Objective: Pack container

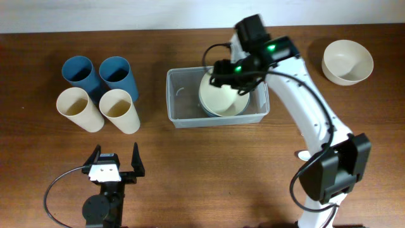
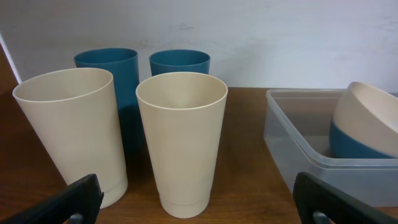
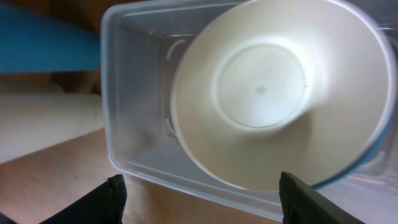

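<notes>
The clear plastic container (image 1: 182, 104) stands mid-table. A cream bowl (image 1: 221, 98) leans tilted in its right half, nested on a blue bowl whose edge (image 3: 368, 157) shows beneath it. My right gripper (image 1: 236, 77) hovers over the container's right part, open, with the cream bowl (image 3: 267, 93) below it and free of the fingers. In the right wrist view the container's near wall (image 3: 134, 146) runs between the fingers. My left gripper (image 1: 116, 152) rests open near the table's front left, holding nothing. From it I see the container (image 2: 292, 134) and the two bowls (image 2: 370, 115) at right.
Two blue cups (image 1: 79, 71) (image 1: 117, 73) and two cream cups (image 1: 77, 107) (image 1: 119, 109) stand upright left of the container. A second cream bowl (image 1: 347, 61) sits at the far right. The left gripper (image 2: 196, 193) faces the cream cups (image 2: 180, 140).
</notes>
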Robot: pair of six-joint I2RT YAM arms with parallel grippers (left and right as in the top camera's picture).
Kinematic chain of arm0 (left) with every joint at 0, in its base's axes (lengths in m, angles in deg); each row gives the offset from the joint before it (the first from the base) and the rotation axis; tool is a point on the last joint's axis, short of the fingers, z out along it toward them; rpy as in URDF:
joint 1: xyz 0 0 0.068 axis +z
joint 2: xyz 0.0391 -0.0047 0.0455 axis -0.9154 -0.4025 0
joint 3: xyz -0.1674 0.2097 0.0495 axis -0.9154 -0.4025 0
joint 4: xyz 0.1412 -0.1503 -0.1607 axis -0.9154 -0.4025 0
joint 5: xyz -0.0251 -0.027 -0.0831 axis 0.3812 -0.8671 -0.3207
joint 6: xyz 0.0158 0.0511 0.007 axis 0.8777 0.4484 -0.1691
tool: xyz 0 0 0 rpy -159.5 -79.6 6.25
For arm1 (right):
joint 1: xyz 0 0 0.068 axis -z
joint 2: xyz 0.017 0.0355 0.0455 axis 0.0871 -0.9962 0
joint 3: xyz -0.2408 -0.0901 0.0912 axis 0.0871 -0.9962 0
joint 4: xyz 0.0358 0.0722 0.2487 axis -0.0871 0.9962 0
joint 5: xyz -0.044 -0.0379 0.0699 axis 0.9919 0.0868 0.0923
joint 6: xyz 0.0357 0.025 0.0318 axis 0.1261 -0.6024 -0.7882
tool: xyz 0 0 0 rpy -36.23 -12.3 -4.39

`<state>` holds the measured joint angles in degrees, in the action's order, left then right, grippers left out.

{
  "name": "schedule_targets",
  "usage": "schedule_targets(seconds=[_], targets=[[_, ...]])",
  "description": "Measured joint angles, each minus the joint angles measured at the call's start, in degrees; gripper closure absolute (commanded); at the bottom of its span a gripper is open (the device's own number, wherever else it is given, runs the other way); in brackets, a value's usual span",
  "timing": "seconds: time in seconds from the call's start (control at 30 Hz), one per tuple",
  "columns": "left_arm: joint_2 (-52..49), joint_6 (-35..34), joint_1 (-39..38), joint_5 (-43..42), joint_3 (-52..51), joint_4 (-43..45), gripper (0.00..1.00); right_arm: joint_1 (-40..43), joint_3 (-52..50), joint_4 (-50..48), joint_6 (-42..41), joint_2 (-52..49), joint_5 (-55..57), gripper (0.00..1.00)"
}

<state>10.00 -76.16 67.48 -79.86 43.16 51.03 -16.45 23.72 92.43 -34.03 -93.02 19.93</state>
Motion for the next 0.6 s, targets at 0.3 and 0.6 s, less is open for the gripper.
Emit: schedule_targets(seconds=[0.3,0.6], targets=[[0.0,0.0,0.0,0.0,0.0,0.0,0.0,-6.9,0.0,-2.1,1.3,-0.3,8.7,0.2],[0.0,0.0,0.0,0.0,0.0,0.0,0.0,-8.2,0.1,-3.7,6.3,-6.7,12.6,0.15]])
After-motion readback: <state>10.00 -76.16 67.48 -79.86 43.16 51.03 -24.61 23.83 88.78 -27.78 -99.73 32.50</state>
